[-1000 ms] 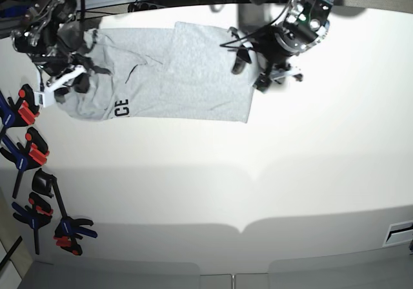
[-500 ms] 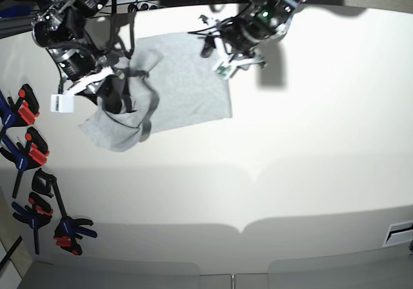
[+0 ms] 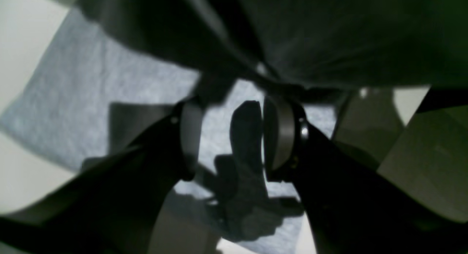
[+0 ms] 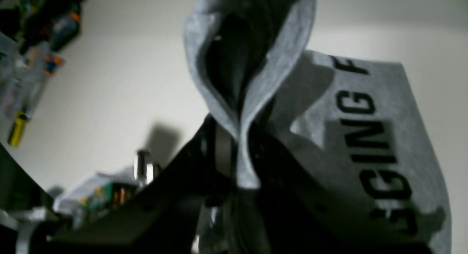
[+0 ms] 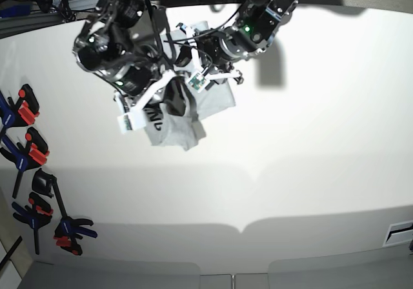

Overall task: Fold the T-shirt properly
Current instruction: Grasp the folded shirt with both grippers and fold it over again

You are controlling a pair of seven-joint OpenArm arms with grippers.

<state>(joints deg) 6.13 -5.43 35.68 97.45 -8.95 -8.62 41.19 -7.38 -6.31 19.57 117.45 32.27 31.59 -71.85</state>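
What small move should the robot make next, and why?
Probably the right pincer should lower its pinched T-shirt fold and release it: that fabric rises bunched between its fingertips, while the lettered part lies flatter beside it. The left pincer stands open over the shirt.

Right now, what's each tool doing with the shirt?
Right tool pinching lifted T-shirt fabric. Left tool open above the shirt. Nothing seen blocking, though both arms crowd the cloth.

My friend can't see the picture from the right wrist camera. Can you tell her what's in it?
The right gripper pinches a grey T-shirt, lifting a fold of it up in front of the camera. Bold black letters run down the part at the right, above a pale table.
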